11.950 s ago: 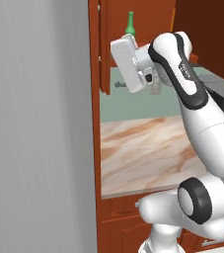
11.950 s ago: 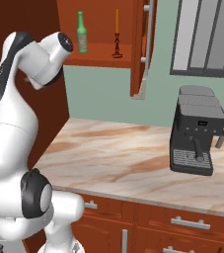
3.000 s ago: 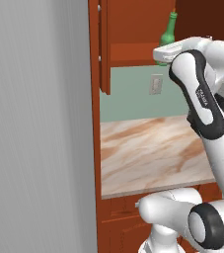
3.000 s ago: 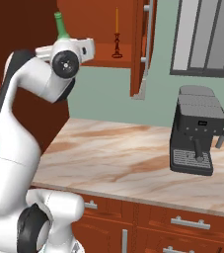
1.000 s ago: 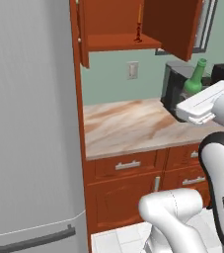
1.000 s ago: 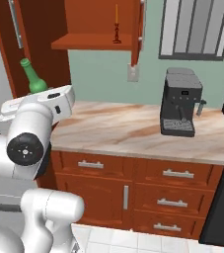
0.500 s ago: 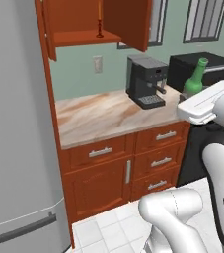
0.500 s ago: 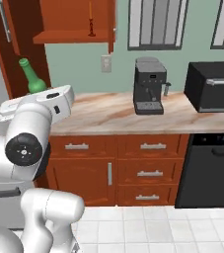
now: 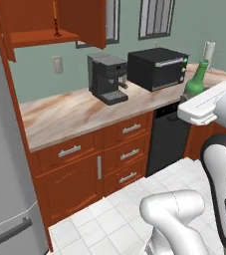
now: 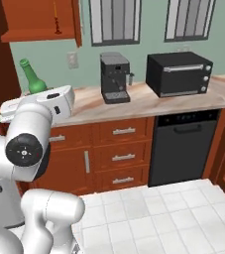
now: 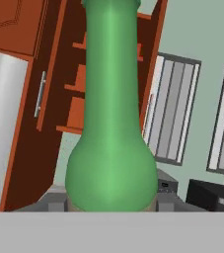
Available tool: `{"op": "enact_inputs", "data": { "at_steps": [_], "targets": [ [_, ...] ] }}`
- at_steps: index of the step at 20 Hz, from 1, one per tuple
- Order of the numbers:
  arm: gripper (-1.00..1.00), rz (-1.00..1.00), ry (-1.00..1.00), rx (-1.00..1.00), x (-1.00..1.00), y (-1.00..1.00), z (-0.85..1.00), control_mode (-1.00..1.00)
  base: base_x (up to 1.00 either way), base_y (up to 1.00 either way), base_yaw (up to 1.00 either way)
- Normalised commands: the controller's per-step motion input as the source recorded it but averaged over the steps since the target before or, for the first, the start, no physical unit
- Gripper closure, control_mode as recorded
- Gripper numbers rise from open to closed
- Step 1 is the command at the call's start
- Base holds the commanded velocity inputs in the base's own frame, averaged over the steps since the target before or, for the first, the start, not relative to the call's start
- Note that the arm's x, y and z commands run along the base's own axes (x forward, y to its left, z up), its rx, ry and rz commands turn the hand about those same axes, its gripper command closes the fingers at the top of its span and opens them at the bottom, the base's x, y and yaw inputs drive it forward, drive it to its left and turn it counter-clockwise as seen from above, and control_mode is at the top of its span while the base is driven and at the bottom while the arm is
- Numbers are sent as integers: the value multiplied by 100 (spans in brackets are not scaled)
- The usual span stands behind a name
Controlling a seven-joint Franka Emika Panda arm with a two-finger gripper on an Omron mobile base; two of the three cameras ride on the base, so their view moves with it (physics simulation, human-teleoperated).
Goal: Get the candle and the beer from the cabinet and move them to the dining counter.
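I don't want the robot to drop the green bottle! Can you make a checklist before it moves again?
1. Green bottle sits in the pincer: ok, the bottle rises from between the tips.
2. Bottle upright: ok, its neck points up over the arm.
3. Candle left in the open cabinet: ok, on the shelf for a later trip.
4. Floor ahead free: ok, bare white tiles.
5. Dining counter in sight: cannot tell.

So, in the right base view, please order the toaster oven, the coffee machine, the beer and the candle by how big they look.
1. toaster oven
2. coffee machine
3. beer, though it is nearer the camera and partly hidden by the arm, so this place is unsure
4. candle, thin and far back in the cabinet
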Motion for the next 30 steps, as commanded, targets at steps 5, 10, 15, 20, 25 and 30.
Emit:
{"op": "enact_inputs", "data": {
  "at_steps": [5, 10, 15, 20, 25, 30],
  "targets": [
    [100, 0, 0, 0, 0, 0, 0, 100, -55, -18, -37],
    [100, 0, 0, 0, 0, 0, 0, 100, -72, -6, -39],
    [100, 0, 0, 0, 0, 0, 0, 100, -71, -14, -48],
    [100, 0, 0, 0, 0, 0, 0, 100, -61, -12, -53],
    [100, 0, 0, 0, 0, 0, 0, 100, -52, -9, -56],
    [100, 0, 0, 0, 0, 0, 0, 100, -47, -8, -58]
  ]
}}
